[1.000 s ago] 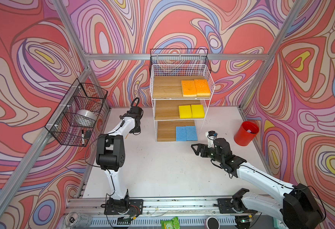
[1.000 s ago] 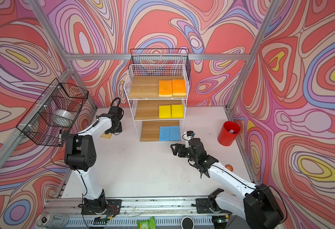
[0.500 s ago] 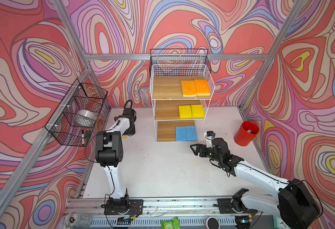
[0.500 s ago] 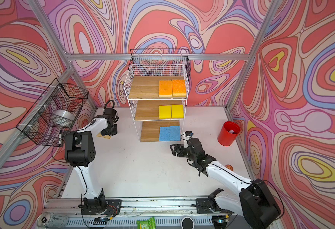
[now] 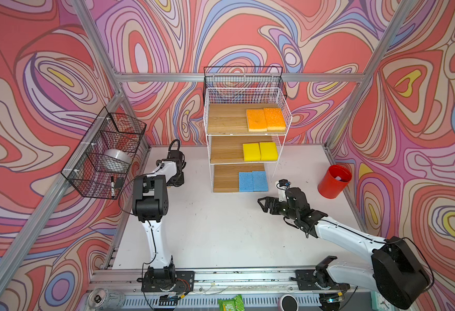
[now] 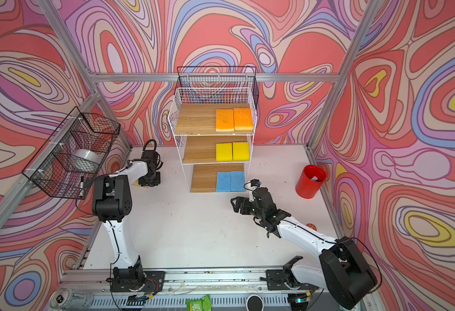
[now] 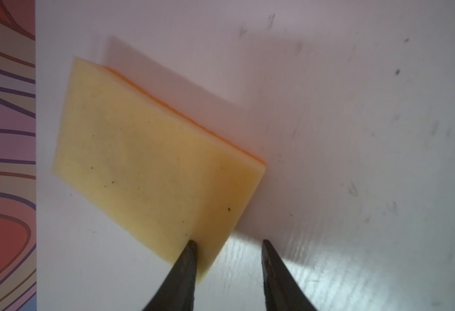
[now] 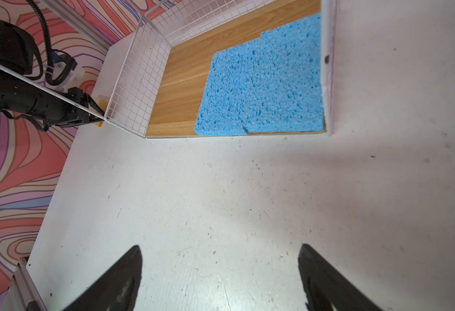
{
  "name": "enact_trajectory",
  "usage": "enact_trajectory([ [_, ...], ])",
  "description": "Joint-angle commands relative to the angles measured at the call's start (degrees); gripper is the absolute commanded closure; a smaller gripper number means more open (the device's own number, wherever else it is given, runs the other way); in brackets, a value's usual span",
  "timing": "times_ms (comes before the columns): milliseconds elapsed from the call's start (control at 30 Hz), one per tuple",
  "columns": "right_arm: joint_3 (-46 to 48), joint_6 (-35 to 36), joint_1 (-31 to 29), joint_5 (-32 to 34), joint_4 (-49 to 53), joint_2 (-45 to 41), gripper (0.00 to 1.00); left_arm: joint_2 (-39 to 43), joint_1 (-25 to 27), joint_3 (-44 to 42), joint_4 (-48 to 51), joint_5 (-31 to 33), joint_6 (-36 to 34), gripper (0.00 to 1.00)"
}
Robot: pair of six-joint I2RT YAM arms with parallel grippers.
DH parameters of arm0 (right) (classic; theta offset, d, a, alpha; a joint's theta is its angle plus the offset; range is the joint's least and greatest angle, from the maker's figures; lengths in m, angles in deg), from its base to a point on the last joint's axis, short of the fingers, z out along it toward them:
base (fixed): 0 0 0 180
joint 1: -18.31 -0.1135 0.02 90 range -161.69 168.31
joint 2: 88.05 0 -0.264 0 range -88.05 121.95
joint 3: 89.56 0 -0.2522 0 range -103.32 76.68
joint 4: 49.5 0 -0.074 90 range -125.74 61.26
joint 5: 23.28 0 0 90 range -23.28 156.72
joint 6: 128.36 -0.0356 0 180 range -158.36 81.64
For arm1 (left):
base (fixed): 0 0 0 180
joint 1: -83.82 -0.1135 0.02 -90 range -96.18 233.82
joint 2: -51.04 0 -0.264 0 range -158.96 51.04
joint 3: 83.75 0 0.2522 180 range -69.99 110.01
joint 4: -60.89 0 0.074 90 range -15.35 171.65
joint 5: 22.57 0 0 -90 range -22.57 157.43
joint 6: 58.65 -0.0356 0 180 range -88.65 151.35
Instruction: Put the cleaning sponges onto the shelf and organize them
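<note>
An orange sponge with its pale tan side up (image 7: 153, 161) lies flat on the white table near the left wall; a sliver of it (image 6: 140, 184) shows in a top view. My left gripper (image 7: 228, 241) is low over its corner, jaws partly apart: one finger touches the tan face, the other stands off its edge on bare table. The shelf (image 5: 207, 121) holds two orange sponges (image 5: 256, 119) on top, two yellow (image 5: 251, 152) in the middle and two blue (image 5: 245, 181) at the bottom. My right gripper (image 5: 264, 206) hovers open and empty before the bottom tier.
A red cup (image 5: 334, 181) stands at the right wall. A black wire basket (image 5: 105, 153) hangs on the left wall, another (image 5: 244, 80) behind the shelf top. A small red-orange disc (image 6: 311, 226) lies beside the right arm.
My left gripper has swung left and down onto the sponge by the wall, and its jaws have narrowed. The right arm has shifted only slightly.
</note>
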Motion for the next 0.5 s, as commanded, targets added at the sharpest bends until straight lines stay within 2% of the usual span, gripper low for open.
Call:
enact_trajectory([
  [0, -0.63, 0.75, 0.36, 0.04, -0.70, 1.02, 0.06, -2.08, -0.64, 1.08, 0.73, -1.16, -0.55, 0.67],
  [167, -0.57, 0.46, 0.35, 0.23, -0.96, 1.43, 0.07, -2.34, -0.68, 1.32, 1.09, -0.73, -0.75, 0.80],
  [300, -0.72, 0.53, 0.48, 0.23, -0.61, 1.47, 0.07, -1.31, -0.68, 0.22, 0.36, -0.37, -0.03, 0.96],
  [467, -0.72, 0.15, 0.38, -0.13, -0.69, 1.15, 0.07, 1.15, -0.59, -0.36, 0.59, -2.04, 1.55, 1.00],
])
